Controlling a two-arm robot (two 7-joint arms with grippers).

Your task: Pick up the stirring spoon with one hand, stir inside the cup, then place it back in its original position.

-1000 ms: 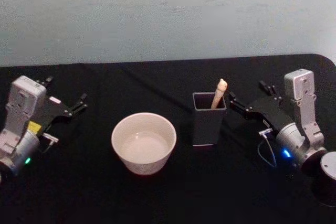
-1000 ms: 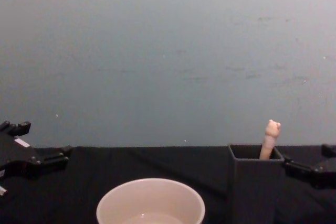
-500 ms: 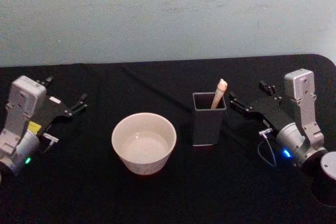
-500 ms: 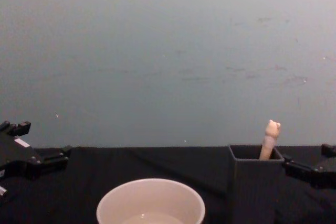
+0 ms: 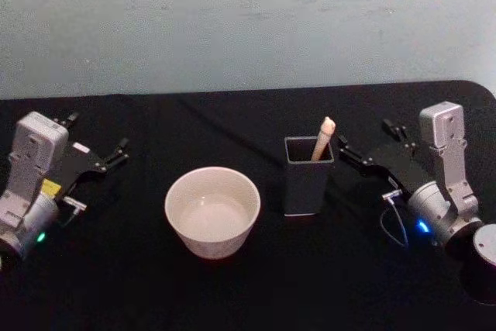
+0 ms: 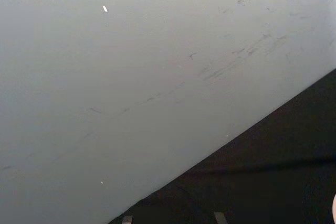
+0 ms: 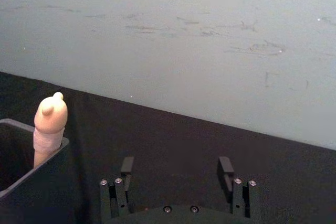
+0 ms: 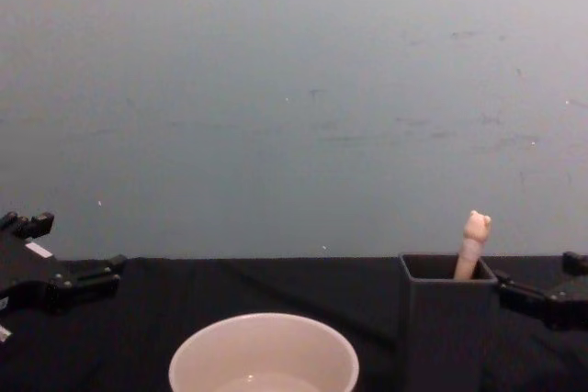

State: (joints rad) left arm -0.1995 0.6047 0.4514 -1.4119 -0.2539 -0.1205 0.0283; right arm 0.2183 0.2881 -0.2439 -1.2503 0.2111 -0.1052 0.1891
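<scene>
The right gripper [image 5: 343, 147] hangs with fingers spread and empty, just beside the dark holder box [image 5: 308, 177], where the stirring spoon [image 5: 322, 137] stands handle-up; the cup [image 5: 212, 211] sits left of it, left gripper [image 5: 118, 149] also spread, well apart

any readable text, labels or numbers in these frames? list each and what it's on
Nothing here can be read.
Left arm, by the left claw: a yellow sticker and a small white tag, both too small and blurred to read.
The stirring spoon, its dark grey holder, the cup and the right claw: no markings visible.
</scene>
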